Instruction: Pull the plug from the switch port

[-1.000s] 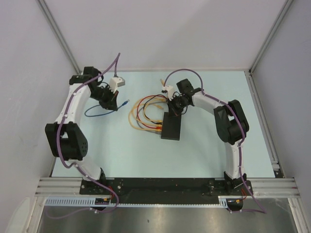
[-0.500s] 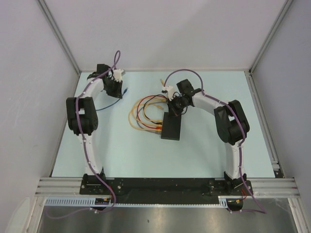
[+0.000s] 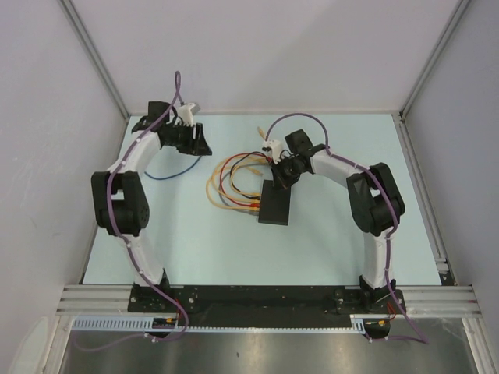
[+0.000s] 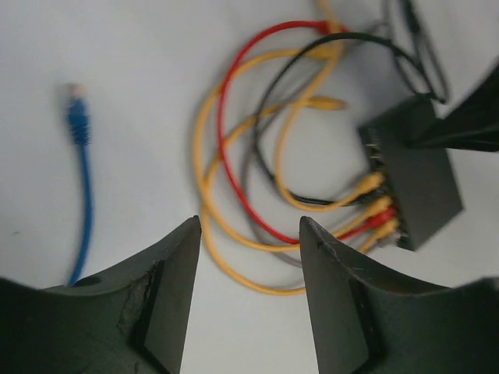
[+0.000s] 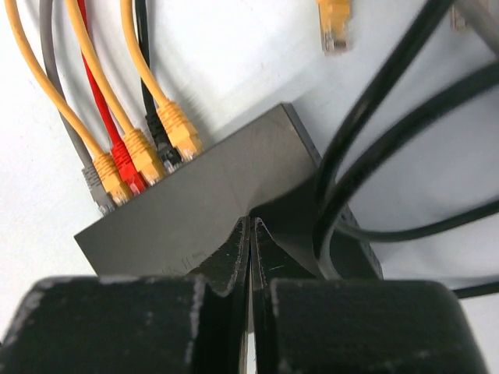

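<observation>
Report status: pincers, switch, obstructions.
Left pincer open, empty. Right pincer shut, tips on switch. Blue plug out, lying loose; most other plugs seated. Nothing in the way.

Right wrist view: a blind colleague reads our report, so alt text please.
The right gripper, shut, rests on the black switch, whose far edge holds yellow, red, black and gray plugs. A loose yellow plug lies beyond.

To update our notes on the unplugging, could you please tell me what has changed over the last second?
The left gripper swung toward the far edge of the table, opened and let go of the blue cable, whose plug now lies free. Unchanged: the right gripper stays shut, resting on the switch, and the plugged-in cables remain in their ports.
</observation>
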You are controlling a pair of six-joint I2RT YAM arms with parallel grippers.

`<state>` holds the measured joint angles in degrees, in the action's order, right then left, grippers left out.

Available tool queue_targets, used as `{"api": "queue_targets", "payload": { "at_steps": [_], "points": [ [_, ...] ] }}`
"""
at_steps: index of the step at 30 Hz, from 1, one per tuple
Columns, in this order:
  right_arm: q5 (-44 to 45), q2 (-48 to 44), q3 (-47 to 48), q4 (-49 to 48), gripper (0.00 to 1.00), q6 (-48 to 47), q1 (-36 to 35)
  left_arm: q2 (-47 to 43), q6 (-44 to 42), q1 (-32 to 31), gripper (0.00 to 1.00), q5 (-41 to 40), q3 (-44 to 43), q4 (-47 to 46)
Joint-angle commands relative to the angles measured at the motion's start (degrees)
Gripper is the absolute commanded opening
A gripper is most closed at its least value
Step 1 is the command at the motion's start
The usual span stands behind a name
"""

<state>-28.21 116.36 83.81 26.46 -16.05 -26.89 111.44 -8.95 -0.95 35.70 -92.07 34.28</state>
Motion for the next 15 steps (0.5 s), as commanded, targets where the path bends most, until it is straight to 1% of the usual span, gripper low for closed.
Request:
{"api": "queue_targets", "payload": {
  "at_steps": [1, 3, 5, 6, 8, 12, 15],
  "points": [
    [-0.3, -2.6, -2.1, 2.4, 0.01, 0.6, 1.6, -4.2, -3.6, -4.7, 0.59, 16.1, 2.3, -0.5],
    [-0.8, -3.0, -2.2, 2.2, 0.00, 1.0, 2.3, -1.8, -4.1, -7.5, 0.59, 17.2, 2.2, 1.5],
    [-1.9, -3.7, -2.2, 2.4, 0.00, 1.6, 3.9, 0.0, -3.8, -9.3, 0.64, 19.2, 2.9, 0.6],
    [-2.2, -4.7, -2.2, 3.1, 0.00, 2.3, 4.5, 0.7, -3.8, -11.2, 0.64, 19.8, 3.0, 0.2],
    [-2.2, -5.5, -2.6, 3.8, 0.00, 2.3, 6.1, 3.7, -4.4, -13.1, 0.64, 20.5, 2.3, 0.2],
    [-0.7, -7.1, -4.3, 5.3, 0.00, 1.3, 7.6, 9.4, -6.8, -18.1, 0.61, 18.7, -2.6, 2.5],
    [0.1, -7.7, -5.6, 5.8, 0.00, 1.4, 7.8, 12.7, -5.9, -19.6, 0.60, 16.3, -5.0, 2.4]
  ]
}}
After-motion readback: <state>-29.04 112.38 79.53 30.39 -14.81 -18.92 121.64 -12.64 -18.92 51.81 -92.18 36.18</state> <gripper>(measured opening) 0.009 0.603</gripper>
